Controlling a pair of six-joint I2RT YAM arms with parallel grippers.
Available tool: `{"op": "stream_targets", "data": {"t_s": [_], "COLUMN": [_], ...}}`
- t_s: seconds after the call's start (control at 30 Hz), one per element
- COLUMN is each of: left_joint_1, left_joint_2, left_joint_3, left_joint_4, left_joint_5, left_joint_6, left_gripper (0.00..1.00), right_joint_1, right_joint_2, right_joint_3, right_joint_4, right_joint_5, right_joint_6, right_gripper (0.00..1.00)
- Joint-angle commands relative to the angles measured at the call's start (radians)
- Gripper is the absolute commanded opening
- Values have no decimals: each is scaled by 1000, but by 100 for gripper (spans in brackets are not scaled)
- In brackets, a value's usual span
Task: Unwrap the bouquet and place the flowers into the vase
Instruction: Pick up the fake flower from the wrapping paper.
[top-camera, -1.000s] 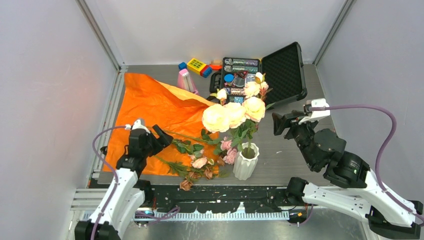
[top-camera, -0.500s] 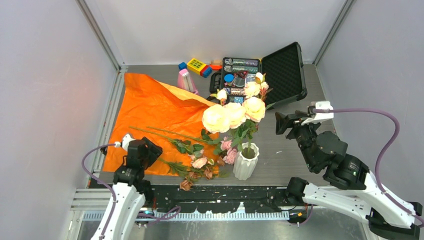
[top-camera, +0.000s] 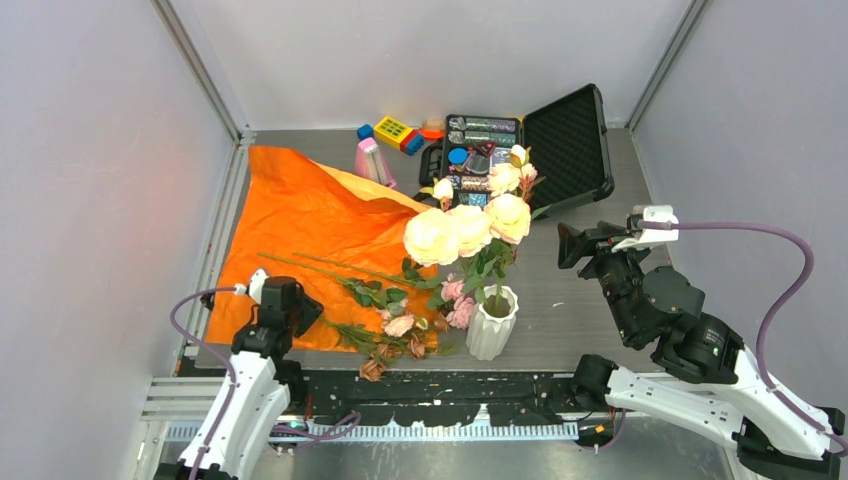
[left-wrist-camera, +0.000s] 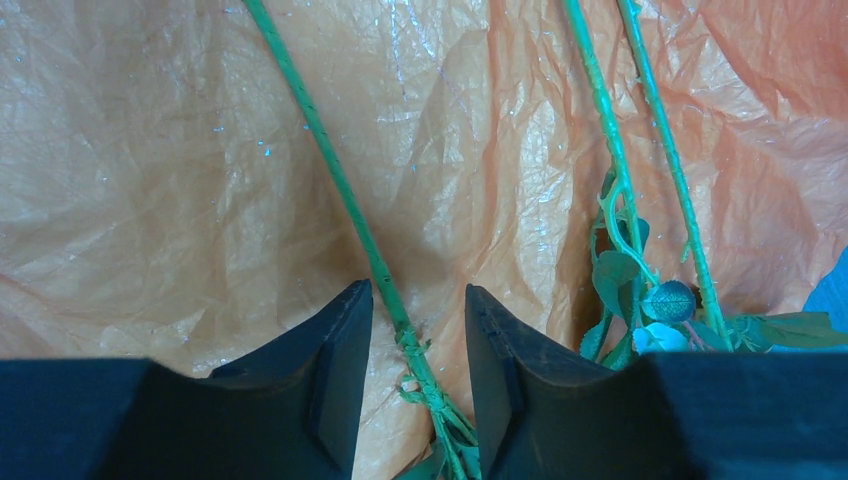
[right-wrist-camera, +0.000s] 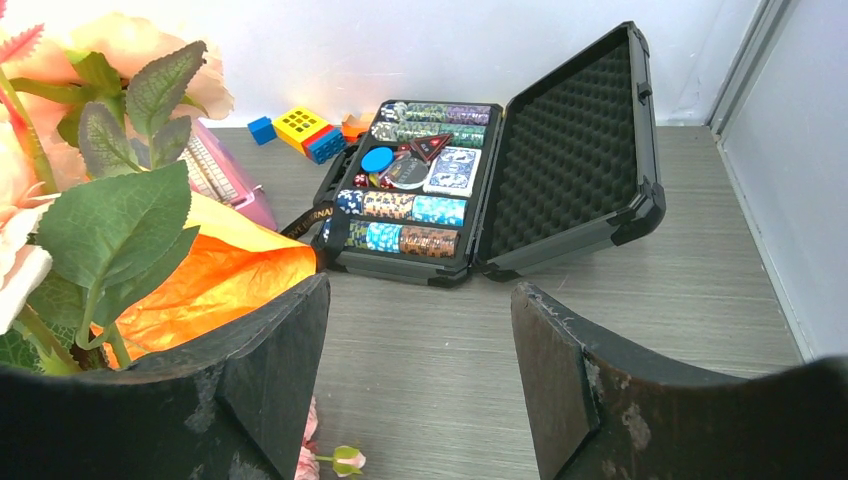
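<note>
Green and thin, one loose stem (left-wrist-camera: 340, 190) lies on the orange paper (left-wrist-camera: 150, 180) between the half-spread jaws of the left gripper (left-wrist-camera: 418, 292) — we see gaps either side, and its lower end is cut off. Cream flowers (top-camera: 465, 228) stand in the vase (top-camera: 491, 325), its mouth visible below them. Well apart, the right gripper (right-wrist-camera: 420, 290) hangs spread wide — empty.

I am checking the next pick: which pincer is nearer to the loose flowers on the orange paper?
Left. The left pincer straddles one green stem on the paper; the right pincer is beyond the vase, far from them.

stems (left-wrist-camera: 330, 170) cut off above, behind left pincer (left-wrist-camera: 417, 290) below
</note>
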Motion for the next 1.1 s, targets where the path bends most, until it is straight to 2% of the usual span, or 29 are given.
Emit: {"op": "stream_targets", "data": {"t_s": [0.0, 0.13, 0.4, 0.63, 0.77, 1.07], "left_joint_1": [5, 4, 5, 5, 5, 5], "left_joint_2": [-28, -49, -51, -50, -51, -90], "left_joint_3": [-22, -47, -77, -69, -56, 45], "left_joint_4": [61, 79, 101, 111, 128, 146], "left_joint_5": [-18, -18, -14, -12, 16, 81], "left_joint_6": [-16, -33, -42, -42, -31, -43], "left_gripper": [40, 35, 32, 16, 0, 0], "right_joint_1": [4, 4, 4, 4, 4, 4], "right_joint_2": [-2, 2, -1, -1, -8, -42], "right_joint_3": [-2, -2, 0, 5, 9, 25], "right_joint_4": [50, 50, 50, 49, 49, 49], "right_joint_5": [33, 37, 38, 34, 19, -139], "right_joint_6": [9, 8, 7, 7, 7, -11], "right_gripper": [72, 72, 72, 72, 72, 72]}}
